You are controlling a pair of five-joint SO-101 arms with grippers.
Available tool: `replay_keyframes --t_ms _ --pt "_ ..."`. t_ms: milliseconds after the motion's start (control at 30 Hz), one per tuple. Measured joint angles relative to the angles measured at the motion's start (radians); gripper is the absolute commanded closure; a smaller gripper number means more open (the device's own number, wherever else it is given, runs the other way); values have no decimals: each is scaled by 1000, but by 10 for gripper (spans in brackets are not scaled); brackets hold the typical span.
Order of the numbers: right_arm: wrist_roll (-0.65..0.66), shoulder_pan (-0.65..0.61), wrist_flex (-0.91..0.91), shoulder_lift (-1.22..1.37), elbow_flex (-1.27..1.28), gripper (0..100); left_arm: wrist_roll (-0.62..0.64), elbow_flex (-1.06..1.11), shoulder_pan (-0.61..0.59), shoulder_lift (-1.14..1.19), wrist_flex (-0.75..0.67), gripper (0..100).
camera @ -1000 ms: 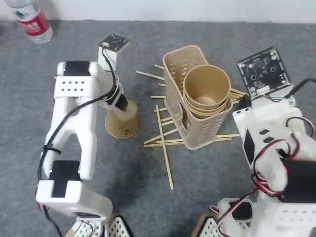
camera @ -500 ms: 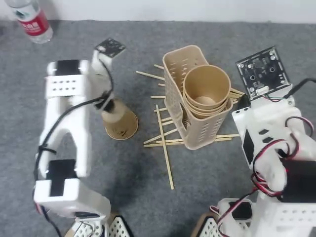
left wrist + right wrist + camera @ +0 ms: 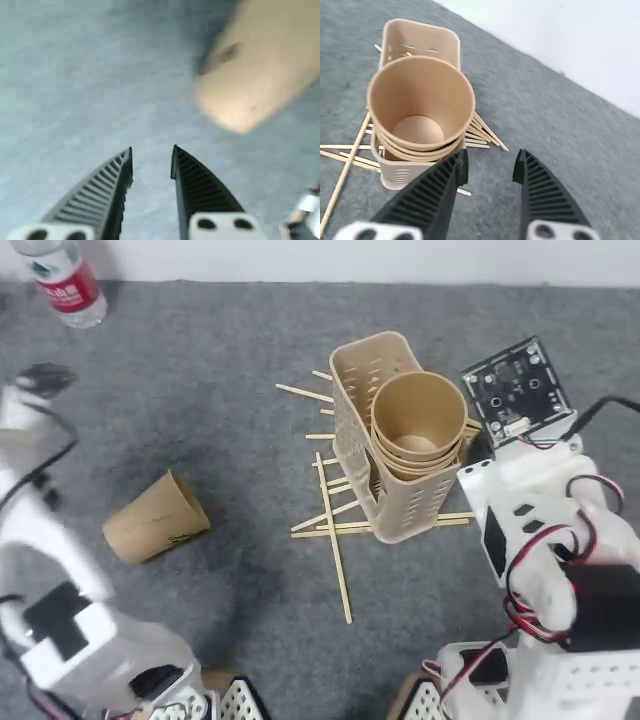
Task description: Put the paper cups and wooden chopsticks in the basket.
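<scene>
Slip, by the look: paper cup gone from left end effector, now lies on its side on tabletop, well left of basket. Left end effector swung away from basket, apart, empty; right end effector beside basket, apart too. Calls for regrasp.

Grey felt-like mat covers table. Beige basket stands upright on it. Wooden chopsticks lie flat, scattered around basket's foot, several crossing; one runs from basket toward near edge. Paper cup on its side, well apart from basket, left-arm side. Water bottle farther from basket, far corner.
</scene>
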Motion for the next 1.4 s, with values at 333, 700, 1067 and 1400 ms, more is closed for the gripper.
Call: replay_keyframes --t_ms 333,700,1067,1400 --pt "-52 -106 0 0 8 833 391 -187 278 -106 146 711" --pt "-26 6 0 -2 137 831 707 -153 571 9 149 713" --pt "-20 8 -18 0 140 832 807 -120 462 167 149 728" --pt "-20 8 -21 0 140 832 783 135 446 176 -57 732"
